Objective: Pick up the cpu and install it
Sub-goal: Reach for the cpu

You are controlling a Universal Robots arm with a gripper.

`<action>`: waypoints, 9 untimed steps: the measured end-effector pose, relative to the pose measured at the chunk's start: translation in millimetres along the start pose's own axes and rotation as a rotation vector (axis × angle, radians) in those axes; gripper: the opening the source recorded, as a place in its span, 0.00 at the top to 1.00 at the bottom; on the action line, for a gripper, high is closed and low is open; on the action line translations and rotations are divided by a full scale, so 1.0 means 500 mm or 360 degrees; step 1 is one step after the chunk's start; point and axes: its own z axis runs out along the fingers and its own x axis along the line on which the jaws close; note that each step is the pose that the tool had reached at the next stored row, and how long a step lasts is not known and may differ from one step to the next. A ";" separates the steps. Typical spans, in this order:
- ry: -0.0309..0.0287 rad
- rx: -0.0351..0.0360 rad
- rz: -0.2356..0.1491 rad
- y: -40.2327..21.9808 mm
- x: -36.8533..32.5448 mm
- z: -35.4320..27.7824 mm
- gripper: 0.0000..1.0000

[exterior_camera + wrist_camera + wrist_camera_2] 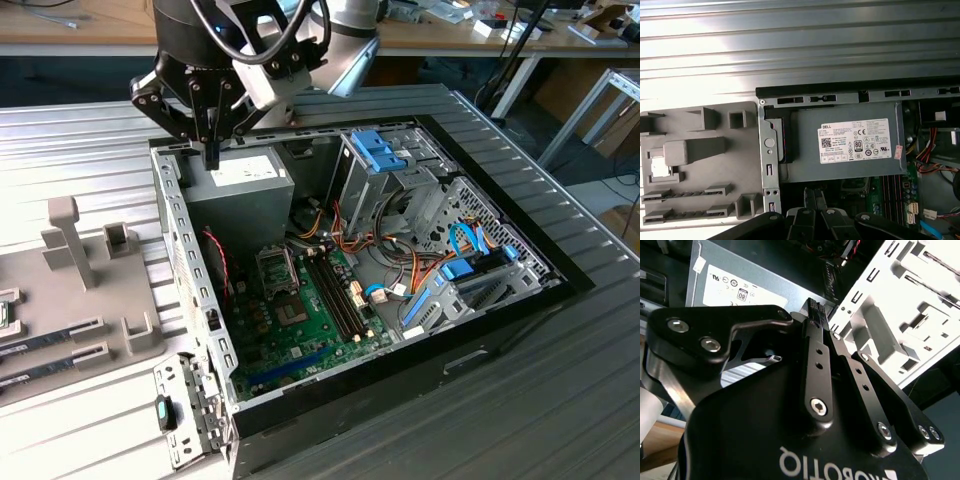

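Note:
My gripper point(212, 157) hangs over the open computer case point(560, 275), above the grey power supply box point(245, 195) at the corner on the exterior view's left. Its black fingers point(816, 335) lie close together at the tips and look shut, with nothing visible between them. In the first wrist view the gripper point(814, 194) points at the power supply point(845, 170). A small pale silvery square, apparently the cpu point(656, 168), lies in a pocket of the grey fixture plate point(700, 150) outside the case. The silvery metal socket frame point(277, 268) sits on the green motherboard point(320, 330).
The fixture plate point(100, 300) with upright blocks lies on the exterior view's left of the case. Drive cages point(385, 165), orange and blue cables point(420, 275) and a small dark chip point(293, 313) are inside the case. Ribbed metal table point(560, 400) surrounds it.

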 end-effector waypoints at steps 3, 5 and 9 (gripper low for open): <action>-0.00002 0.0000 0.0000 0.000 0.001 0.000 0.89; -0.00001 0.0000 0.0000 0.000 0.003 0.000 0.89; -0.00001 0.0000 0.0000 0.000 0.007 0.000 0.89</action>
